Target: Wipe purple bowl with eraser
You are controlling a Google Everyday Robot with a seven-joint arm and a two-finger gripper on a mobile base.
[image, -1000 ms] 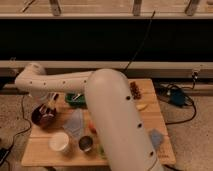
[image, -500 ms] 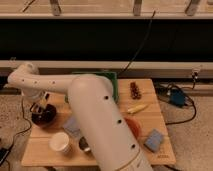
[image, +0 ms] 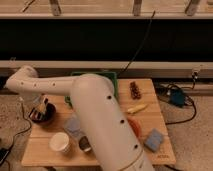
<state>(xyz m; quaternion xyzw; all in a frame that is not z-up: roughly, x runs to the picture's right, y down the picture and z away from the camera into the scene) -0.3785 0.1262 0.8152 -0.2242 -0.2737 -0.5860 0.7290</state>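
Note:
The purple bowl (image: 47,116) is small, dark and glossy, and sits at the left edge of the wooden table (image: 115,152). My gripper (image: 40,109) hangs at the end of the white arm (image: 95,115), which reaches left across the table. The gripper is down in the bowl's left part, at or just above its rim. I cannot make out the eraser apart from the gripper. The arm's thick white link fills the middle of the view and hides part of the table.
A white cup (image: 60,142) and a small metal cup (image: 85,145) stand at the front left. A clear packet (image: 73,125), an orange bowl (image: 133,125), a blue block (image: 154,140), a yellow item (image: 136,108), a brown item (image: 134,90) and a green tray (image: 113,79) are also there. Cables lie on the floor at right.
The arm's large link has swung left and nearer the camera, and now hides more of the table's middle. The gripper stayed at the purple bowl and shifted slightly left and down.

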